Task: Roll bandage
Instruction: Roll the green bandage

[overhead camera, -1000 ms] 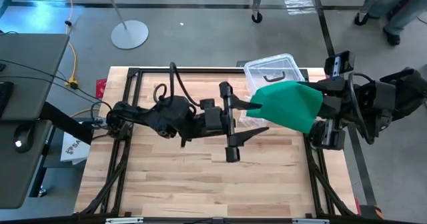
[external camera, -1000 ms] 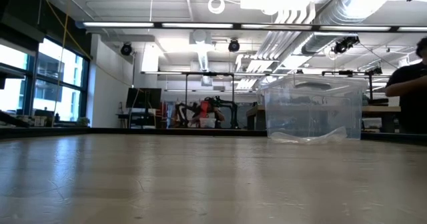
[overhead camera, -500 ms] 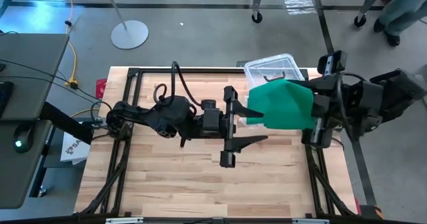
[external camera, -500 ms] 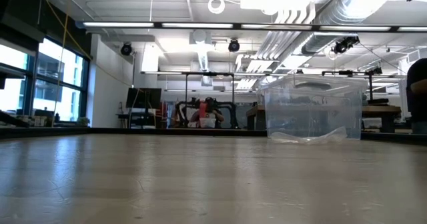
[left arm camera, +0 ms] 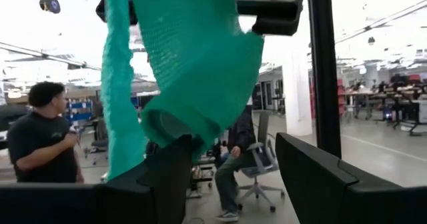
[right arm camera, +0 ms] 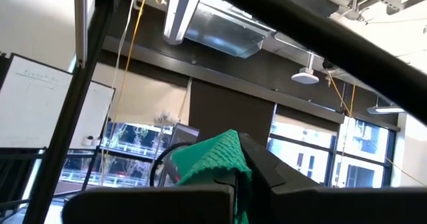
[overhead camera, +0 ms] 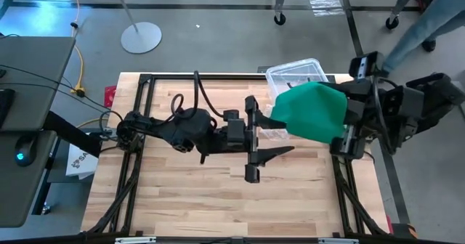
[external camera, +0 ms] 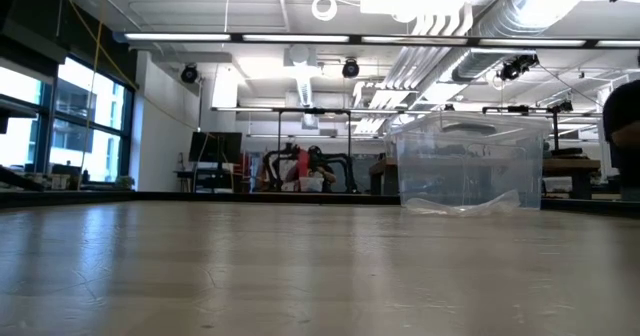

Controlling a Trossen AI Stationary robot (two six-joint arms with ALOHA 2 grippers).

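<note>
1. The right gripper (right arm camera: 230, 184) has its fingers pressed together on the bandage (overhead camera: 311, 112); in the right wrist view only a bunched green tip shows above the dark fingers, and the contact point is hidden.
2. The left gripper (overhead camera: 254, 141) has its fingers partly open. In the left wrist view one finger (left arm camera: 170, 174) touches the loose, partly rolled lower end of the bandage (left arm camera: 183, 64); the other stands apart. Whether anything is gripped cannot be told.
3. The bandage hangs in the air between the two grippers, above the table's far right part. From above it covers part of the clear plastic box (overhead camera: 294, 73), and its lower end is hidden under its own folds.
4. In the low view neither arm nor the bandage appears; only the clear plastic box (external camera: 470, 161) stands on the wood, with something thin and clear lying at its base, hard to make out.
5. The table (overhead camera: 189, 193) is light wood in a black frame, bare across its near half and its left side.
6. Beyond it lie a grey floor, a lamp base (overhead camera: 141, 37) and a desk (overhead camera: 29, 128) at the left.
7. A person (left arm camera: 40, 134) stands in the room; another sits on a chair, half hidden behind the bandage.
</note>
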